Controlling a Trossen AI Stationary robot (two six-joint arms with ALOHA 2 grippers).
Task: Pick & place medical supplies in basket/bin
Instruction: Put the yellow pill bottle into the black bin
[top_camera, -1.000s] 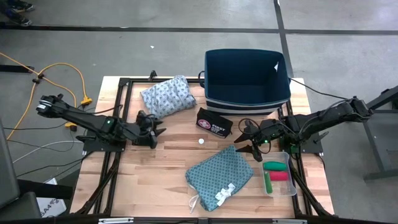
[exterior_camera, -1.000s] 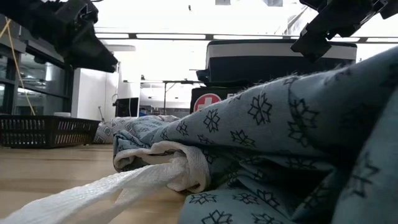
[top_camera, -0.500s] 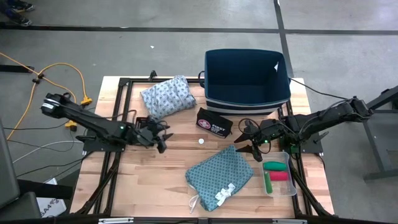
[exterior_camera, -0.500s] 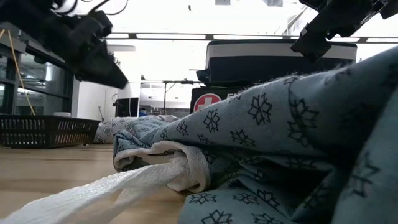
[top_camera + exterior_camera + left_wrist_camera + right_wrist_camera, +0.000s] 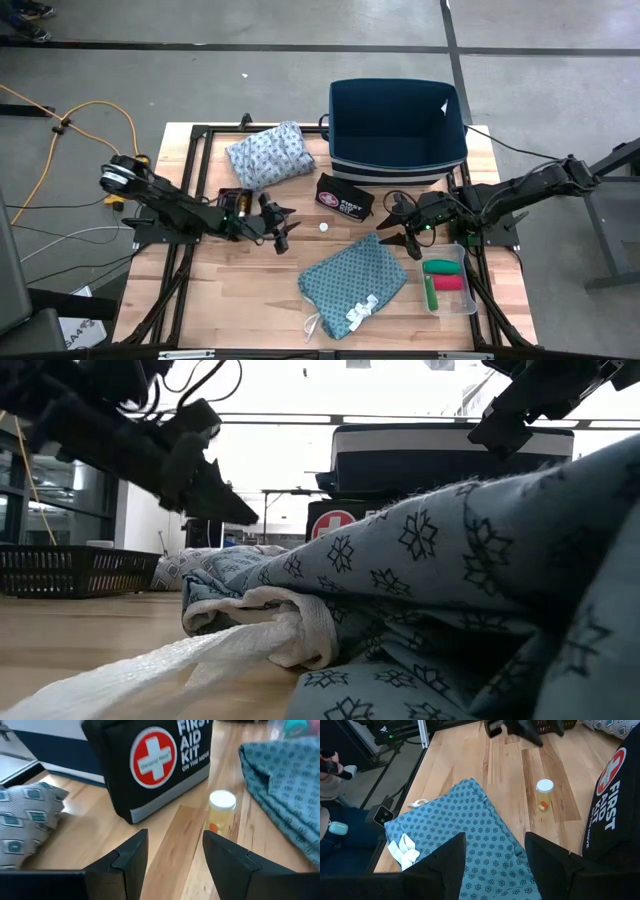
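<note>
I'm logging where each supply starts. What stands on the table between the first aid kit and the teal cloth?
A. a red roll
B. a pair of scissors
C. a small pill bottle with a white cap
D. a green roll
C: a small pill bottle with a white cap stands upright on the bare wood, between the first aid kit and the teal cloth, touching neither.
</note>
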